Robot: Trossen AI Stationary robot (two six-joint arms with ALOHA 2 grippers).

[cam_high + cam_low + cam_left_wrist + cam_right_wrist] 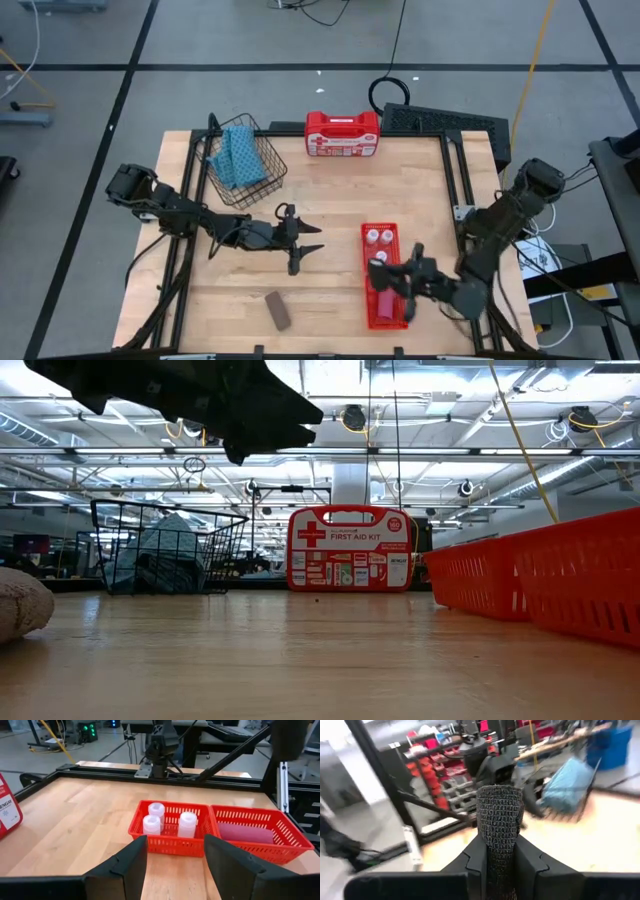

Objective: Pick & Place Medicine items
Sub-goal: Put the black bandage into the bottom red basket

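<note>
Two red baskets (385, 290) stand side by side at the table's right. One holds three white bottles (170, 822), the other a pink piece (245, 832). My right gripper (392, 278) hovers over these baskets, shut on a black piece (499, 815). A brown piece (277, 310) lies flat on the table near the front edge. It also shows close up in the low view (20, 605). My left gripper (175, 865) hangs open above the table's middle (300, 245), pointing toward the baskets, with nothing between its fingers. My right gripper pinches the black piece between its two fingers (532, 865) by one end (499, 855). The other end stands out past the fingertips. The fingers lie about level, pointing toward the table's left. The piece is lifted clear above the red baskets.
A wire basket (240, 160) with a blue cloth stands at the far left. A red first aid case (342, 133) stands upright at the far edge. Bare wood lies between the left gripper and the red baskets.
</note>
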